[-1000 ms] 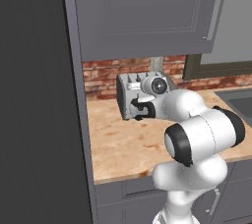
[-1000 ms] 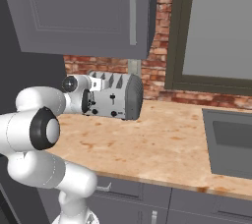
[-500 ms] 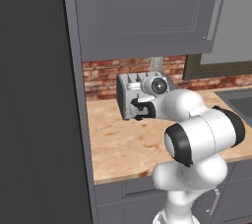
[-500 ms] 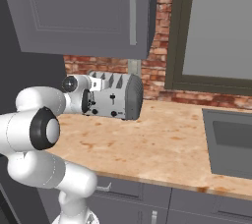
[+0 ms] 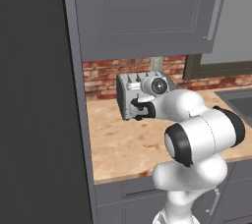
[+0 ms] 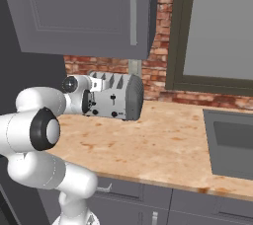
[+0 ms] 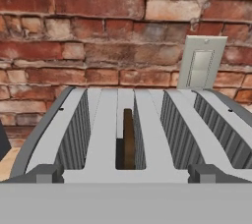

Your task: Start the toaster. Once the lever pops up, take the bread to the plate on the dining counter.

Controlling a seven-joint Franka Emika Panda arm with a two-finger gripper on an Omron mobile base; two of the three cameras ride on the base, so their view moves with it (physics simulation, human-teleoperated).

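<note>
Toaster [image 6: 114,96] sits on the tan counter [image 6: 163,145] against the brick wall [image 5: 108,76], under the grey upper cabinet [image 5: 142,14]. Gripper [image 5: 135,109] is up against the toaster's front, jaws spread fully wide, holding nothing. Bread [image 7: 129,139] is down in the toaster's second slot from the left in the hand view, dark brown, on edge. Wall outlet [image 7: 201,62] directly behind the toaster.

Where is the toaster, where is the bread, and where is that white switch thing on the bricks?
toaster [image 6: 118,98]: right base view, on its silver side.
bread [image 7: 129,137]: hand view, on the brown slice down in a slot.
switch plate [image 7: 201,62]: hand view, on the middle of the white plate on the brick wall.
</note>
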